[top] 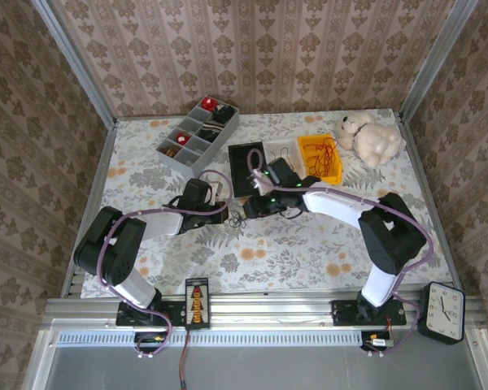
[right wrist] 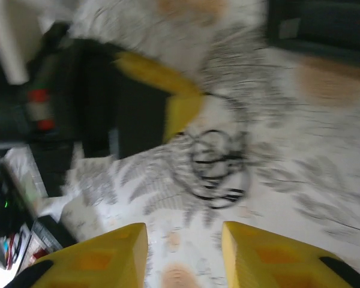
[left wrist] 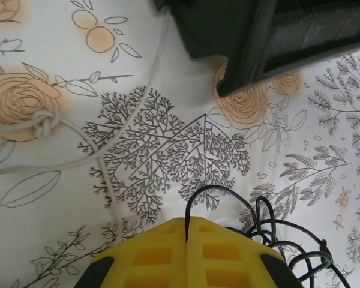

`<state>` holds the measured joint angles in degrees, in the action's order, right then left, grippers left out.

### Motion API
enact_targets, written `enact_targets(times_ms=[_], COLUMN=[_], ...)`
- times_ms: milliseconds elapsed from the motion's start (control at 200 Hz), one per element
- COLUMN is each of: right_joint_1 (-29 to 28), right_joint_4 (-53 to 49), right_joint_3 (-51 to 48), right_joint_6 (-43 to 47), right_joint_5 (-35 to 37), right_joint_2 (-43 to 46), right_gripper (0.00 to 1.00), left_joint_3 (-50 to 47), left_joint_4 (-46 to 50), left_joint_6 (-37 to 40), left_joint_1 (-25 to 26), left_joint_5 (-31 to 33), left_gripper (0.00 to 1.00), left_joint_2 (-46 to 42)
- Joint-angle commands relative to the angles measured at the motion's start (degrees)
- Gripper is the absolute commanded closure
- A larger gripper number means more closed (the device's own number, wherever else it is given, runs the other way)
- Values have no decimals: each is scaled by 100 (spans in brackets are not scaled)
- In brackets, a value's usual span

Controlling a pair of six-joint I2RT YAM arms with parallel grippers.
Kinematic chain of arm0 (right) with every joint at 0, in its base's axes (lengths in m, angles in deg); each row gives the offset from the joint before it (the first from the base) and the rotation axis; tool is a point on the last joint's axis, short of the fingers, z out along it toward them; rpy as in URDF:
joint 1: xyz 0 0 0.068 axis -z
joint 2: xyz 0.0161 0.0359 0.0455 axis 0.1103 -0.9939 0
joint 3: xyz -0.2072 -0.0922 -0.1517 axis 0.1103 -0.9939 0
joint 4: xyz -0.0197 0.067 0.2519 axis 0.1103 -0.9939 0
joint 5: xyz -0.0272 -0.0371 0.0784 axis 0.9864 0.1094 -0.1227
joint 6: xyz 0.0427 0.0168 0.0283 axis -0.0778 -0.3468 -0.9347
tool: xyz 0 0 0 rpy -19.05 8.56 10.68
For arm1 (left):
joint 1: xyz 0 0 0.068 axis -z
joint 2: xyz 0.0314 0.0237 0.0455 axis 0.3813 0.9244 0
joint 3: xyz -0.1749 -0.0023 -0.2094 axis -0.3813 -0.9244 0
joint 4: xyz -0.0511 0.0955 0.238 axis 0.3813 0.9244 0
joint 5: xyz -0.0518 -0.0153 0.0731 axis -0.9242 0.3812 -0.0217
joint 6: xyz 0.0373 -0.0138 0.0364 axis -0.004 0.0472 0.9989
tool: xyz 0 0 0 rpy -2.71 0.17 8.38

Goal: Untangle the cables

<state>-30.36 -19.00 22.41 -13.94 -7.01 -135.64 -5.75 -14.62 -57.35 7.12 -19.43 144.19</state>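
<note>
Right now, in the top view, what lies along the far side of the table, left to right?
grey divided tray → black bin → white bin → yellow bin → white teddy bear

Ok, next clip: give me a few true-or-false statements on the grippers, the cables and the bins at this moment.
1. The left gripper is shut, with the black cable running out from between its fingers. True.
2. The right gripper is clamped on the black cable. False: its jaws stand apart, empty, short of the bunch.
3. The whitish cable has a knot in it. True.
4. The yellow bin is empty. False: a red cable lies in it.
5. A plush bear sits beside the yellow bin. True.
</note>
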Motion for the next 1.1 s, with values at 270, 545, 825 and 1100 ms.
enact_targets(times_ms=[270,545,825,1100], right_joint_1=[-470,-471,-367,-355], right_joint_4=[-1052,-1023,-699,-909], right_joint_3=[1050,1050,835,956], right_joint_6=[966,1031,857,951], right_joint_5=[303,491,674,559], right_joint_2=[-1059,-1173,-508,-535], right_gripper=[60,67,65,64], left_joint_3=[58,67,85,120], left_joint_4=[146,156,174,174], left_joint_6=[150,141,138,124], left_joint_1=[-51,-62,-62,-62], left_joint_5=[-337,-364,-381,-425], left_gripper=[100,100,100,100], left_joint_2=[-114,-95,-66,-14])
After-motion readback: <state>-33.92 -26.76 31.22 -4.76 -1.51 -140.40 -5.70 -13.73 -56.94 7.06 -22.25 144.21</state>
